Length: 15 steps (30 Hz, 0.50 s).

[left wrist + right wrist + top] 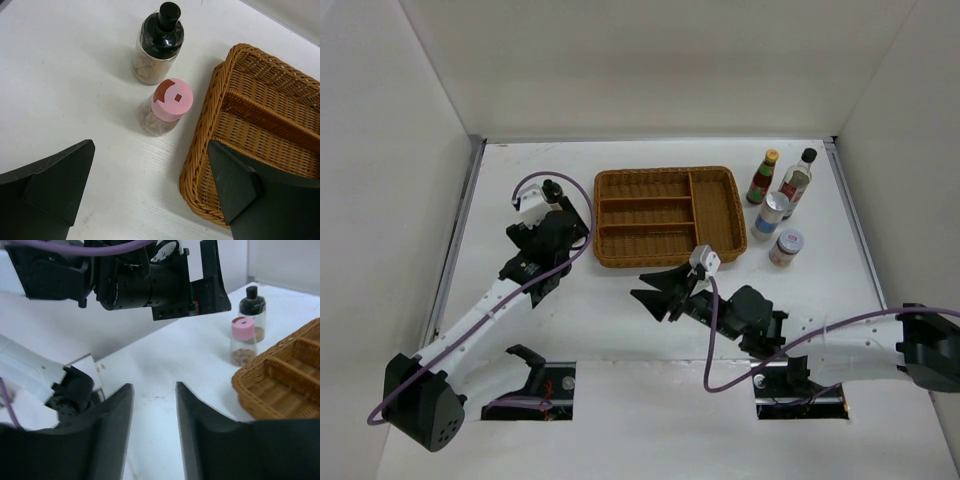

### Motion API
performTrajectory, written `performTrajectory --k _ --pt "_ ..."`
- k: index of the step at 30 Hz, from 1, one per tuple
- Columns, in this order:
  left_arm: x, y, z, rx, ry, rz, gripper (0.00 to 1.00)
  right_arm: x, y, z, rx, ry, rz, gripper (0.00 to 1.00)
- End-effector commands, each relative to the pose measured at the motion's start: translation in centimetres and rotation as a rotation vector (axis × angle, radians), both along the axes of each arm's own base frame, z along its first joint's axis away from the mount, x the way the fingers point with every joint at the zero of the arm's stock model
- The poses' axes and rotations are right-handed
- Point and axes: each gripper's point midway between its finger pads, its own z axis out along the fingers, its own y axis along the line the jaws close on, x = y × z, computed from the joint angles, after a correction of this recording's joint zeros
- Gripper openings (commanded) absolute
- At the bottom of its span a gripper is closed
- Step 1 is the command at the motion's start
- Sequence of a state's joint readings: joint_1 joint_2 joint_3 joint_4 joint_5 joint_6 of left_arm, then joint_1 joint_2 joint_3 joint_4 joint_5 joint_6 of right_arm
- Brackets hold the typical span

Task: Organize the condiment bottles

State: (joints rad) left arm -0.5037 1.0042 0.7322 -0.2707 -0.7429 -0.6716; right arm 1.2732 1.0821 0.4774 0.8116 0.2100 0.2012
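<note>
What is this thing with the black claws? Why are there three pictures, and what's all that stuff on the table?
It is a robot with two arms bolted to a white table. One picture looks down from above. The other two come from little cameras on the wrists, so each shows its own arm's black tool. The left tool is wide open, facing a pink-capped shaker and a black-topped shaker. The right tool is open a little. Neither holds anything. In the middle lies a brown wicker tray, with nothing in it yet. To its right stand a dark red bottle, a clear bottle, a tall silver-lidded jar and a short silver-lidded jar.
</note>
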Motion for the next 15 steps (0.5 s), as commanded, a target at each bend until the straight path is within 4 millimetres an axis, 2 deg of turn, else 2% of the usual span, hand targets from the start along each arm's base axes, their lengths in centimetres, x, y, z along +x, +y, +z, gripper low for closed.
performTrajectory --k 1,3,7,11,15 --pt "0.9 0.6 1.9 0.001 -0.069 0.024 1.0 -0.7 -0.2 3.0 0.128 -0.036 0.02 0.55" --pt "1.1 0.2 1.4 0.001 -0.062 0.005 1.0 -1.1 0.0 2.9 0.128 -0.038 0.041 0.69" --pt "1.7 -0.8 0.2 0.022 -0.031 -0.022 0.98 -2.8 1.0 2.9 0.102 -0.051 0.144 0.87" --pt "2.8 -1.6 -2.1 0.044 0.015 -0.037 0.95 -4.0 2.5 1.9 0.062 -0.039 0.218 0.89" --pt "4.7 -2.4 -2.7 0.054 0.021 -0.035 0.92 -4.5 4.4 0.2 0.013 -0.018 0.243 0.9"
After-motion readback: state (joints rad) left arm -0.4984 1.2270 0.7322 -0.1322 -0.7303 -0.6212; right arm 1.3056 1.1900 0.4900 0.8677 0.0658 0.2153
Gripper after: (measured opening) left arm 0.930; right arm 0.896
